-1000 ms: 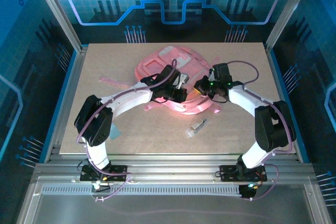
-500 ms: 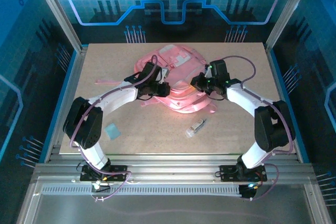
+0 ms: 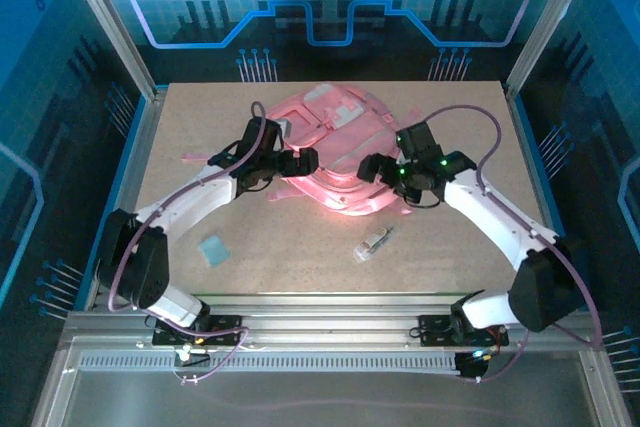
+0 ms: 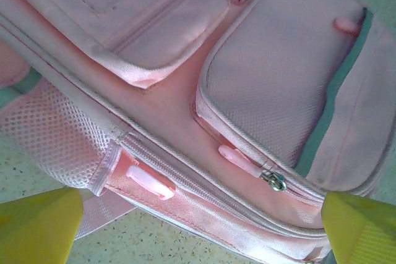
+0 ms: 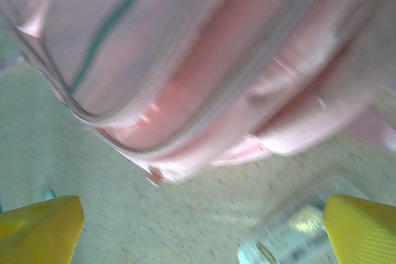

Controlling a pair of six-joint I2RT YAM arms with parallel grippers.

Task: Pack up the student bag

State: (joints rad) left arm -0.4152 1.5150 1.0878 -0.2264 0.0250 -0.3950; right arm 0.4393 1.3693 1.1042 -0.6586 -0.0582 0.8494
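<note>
Both arms are backing off the student bag (image 3: 335,142) compared with a second ago; left gripper (image 3: 305,160) was sitting over the middle of it and is now hanging at the bag's left edge; right gripper (image 3: 366,167) is hovering at the right edge with its elbow swung outward; both sets of jaws were pinched shut and are now standing wide open, holding nothing (yellow fingertips (image 4: 40,224) are sitting in opposite corners of each wrist view, with just bag and table (image 3: 450,237) between them); bag's near edge looked lifted before and is now lying flatter.

Bag is lying at the far middle of the table, front pockets facing up, between the two grippers; small clear item (image 3: 373,243) and blue square (image 3: 212,248) are lying nearer the arms, apart from the bag, not yet packed.

Handling, my read: soft floppy fabric, probably light while empty; it's going to sag and fold if lifted from one point, and slide on the table if tugged one-handed; so one gripper should be holding a seam while the other is working; best grab points are looking like the pink zip pulls (image 4: 150,182) in the left wrist view, or the piped edge beside the zip; flat pocket panels are giving the fingers nothing to bite on.
</note>
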